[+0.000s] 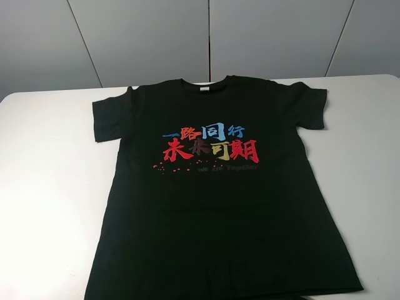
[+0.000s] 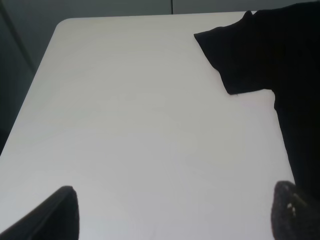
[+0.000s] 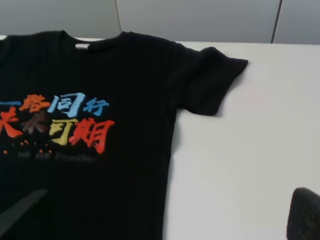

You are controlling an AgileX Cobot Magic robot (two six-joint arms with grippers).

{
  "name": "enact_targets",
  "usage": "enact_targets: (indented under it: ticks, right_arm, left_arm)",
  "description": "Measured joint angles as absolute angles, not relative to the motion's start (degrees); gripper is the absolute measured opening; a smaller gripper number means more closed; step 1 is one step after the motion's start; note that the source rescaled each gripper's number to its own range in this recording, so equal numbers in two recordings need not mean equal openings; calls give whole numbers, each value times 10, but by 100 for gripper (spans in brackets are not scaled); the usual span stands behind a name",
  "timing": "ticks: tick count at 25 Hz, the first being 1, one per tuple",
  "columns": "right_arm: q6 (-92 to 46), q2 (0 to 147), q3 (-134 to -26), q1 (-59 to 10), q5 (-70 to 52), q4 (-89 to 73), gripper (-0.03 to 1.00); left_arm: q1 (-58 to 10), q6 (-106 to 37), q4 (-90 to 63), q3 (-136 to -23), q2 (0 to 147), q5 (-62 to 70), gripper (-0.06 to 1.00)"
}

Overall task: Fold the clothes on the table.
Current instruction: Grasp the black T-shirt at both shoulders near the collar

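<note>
The black short-sleeved T-shirt [image 1: 215, 200] lies flat and spread out, chest print up, in the middle of the white table [image 1: 50, 187]. Its collar points to the far edge and its hem reaches the near edge. Neither arm shows in the exterior high view. In the left wrist view my left gripper [image 2: 175, 220] is open and empty above bare table, beside the shirt's left sleeve [image 2: 235, 55]. In the right wrist view my right gripper [image 3: 162, 220] is open and empty over the shirt's right side [image 3: 125, 165], near its right sleeve [image 3: 207, 80].
Grey wall panels [image 1: 200, 37] stand behind the table's far edge. Bare white tabletop lies on both sides of the shirt [image 1: 375, 187]. The table's rounded far left corner [image 2: 65, 22] shows in the left wrist view.
</note>
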State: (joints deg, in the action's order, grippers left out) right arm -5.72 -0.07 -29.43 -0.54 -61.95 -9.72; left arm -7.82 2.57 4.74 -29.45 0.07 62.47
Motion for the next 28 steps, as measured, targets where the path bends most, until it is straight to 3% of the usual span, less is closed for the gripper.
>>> enact_targets:
  ticks: [9, 16, 24, 28]
  right_arm:
    - [-65, 82, -317, -19, -593, -67, 100]
    - [-62, 272, -330, -25, -523, -59, 100]
    - [-98, 501, -437, -28, -477, -82, 100]
    - [-116, 618, -492, -28, -473, -88, 100]
  left_arm:
    - [-78, 26, 30, -385, 158, 608, 100]
    - [-78, -57, -10, -478, 371, 554, 100]
    - [-82, -212, -131, -540, 585, 494, 99]
    - [-123, -226, -131, -556, 683, 484, 98]
